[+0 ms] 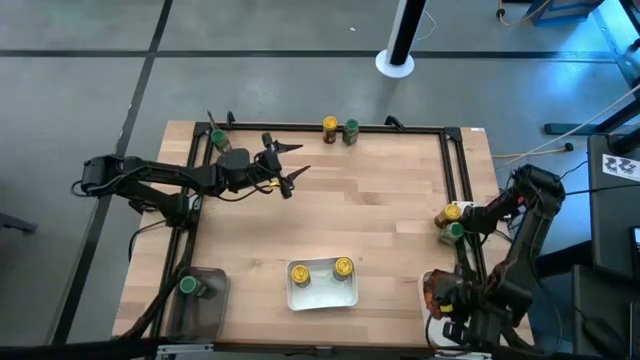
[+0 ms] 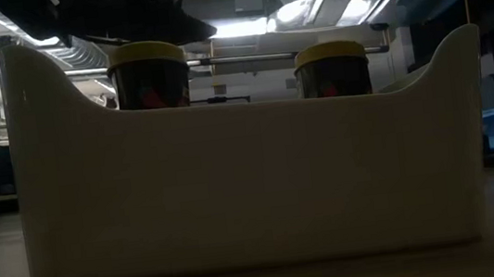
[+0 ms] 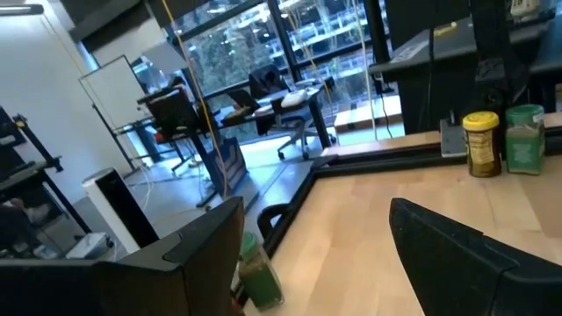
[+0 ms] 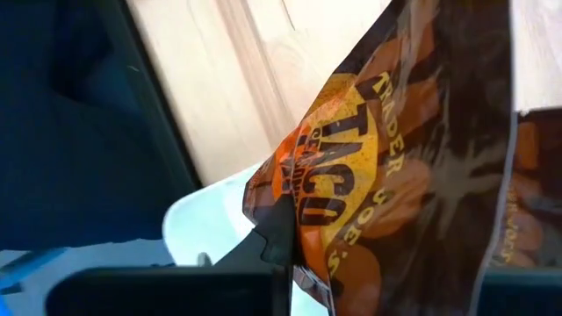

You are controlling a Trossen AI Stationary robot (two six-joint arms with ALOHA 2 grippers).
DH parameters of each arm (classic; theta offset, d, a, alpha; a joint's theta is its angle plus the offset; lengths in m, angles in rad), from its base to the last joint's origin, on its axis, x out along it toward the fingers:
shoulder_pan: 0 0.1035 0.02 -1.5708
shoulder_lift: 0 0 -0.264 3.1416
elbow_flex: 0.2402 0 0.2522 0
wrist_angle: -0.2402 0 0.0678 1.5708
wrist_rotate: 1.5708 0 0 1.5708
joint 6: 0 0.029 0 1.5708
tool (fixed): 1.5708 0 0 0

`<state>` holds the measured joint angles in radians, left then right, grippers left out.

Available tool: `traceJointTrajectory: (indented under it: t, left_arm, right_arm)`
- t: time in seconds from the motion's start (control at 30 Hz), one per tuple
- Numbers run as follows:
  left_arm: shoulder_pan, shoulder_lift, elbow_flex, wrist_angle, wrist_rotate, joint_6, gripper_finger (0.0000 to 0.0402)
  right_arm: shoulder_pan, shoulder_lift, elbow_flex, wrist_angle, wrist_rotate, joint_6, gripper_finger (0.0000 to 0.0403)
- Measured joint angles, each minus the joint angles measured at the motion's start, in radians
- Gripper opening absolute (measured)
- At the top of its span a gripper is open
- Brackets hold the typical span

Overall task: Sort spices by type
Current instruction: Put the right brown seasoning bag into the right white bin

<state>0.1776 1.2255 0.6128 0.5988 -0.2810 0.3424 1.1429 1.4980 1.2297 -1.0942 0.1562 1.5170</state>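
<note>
Now pinching a red-orange packet [image 4: 369, 175] in the shut right claw [image 4: 285, 241], just over a white tray [image 4: 206, 228], likely to drop it in. Left claw [image 1: 283, 165] spread wide, holding nothing, green-capped jar [image 1: 217, 138] close behind.

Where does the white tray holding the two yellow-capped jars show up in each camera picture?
High view: white tray near the table's front edge, centre.
Low view: its wall fills the picture, close up.
Left wrist view: not in it.
Right wrist view: not in it.
Shared landmark: the two yellow-capped jars inside it.
</note>
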Motion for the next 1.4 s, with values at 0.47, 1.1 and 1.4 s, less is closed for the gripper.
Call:
traceJointTrajectory:
  t: [0.47, 1.1, 1.4]
  left_arm:
    - [0.000, 0.000, 0.000, 0.015, 0.000, -0.006, 0.0272]
    - [0.000, 0.000, 0.000, 0.020, 0.000, -0.014, 0.0272]
    - [0.000, 0.000, 0.000, 0.020, 0.000, -0.014, 0.0272]
  right_arm:
    - [0.045, 0.194, 0.000, -0.055, 0.079, 0.053, 0.0035]
    - [0.041, 0.259, 0.000, -0.035, 0.069, 0.051, 0.0075]
    - [0.025, 0.223, 0.012, -0.061, 0.057, 0.057, 0.0188]
